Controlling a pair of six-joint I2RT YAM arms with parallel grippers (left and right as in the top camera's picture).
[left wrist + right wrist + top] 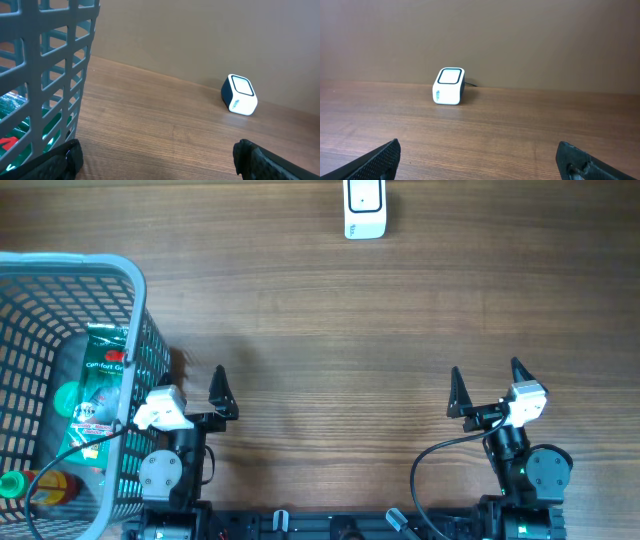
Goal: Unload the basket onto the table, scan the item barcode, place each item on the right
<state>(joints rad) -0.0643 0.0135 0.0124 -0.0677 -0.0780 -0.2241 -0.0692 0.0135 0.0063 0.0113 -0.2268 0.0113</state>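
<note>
The white barcode scanner stands at the table's far edge; it also shows in the left wrist view and the right wrist view. Items lie in the grey basket: a green packet and a bottle with a red and yellow body. My left gripper is open just right of the basket wall, nothing between its fingers. My right gripper is open over bare wood near the front right, also empty, its fingers wide apart.
The basket wall rises close to the left gripper's left finger. Bare wooden tabletop stretches between both grippers and the scanner. A dark cable runs from the right arm's base.
</note>
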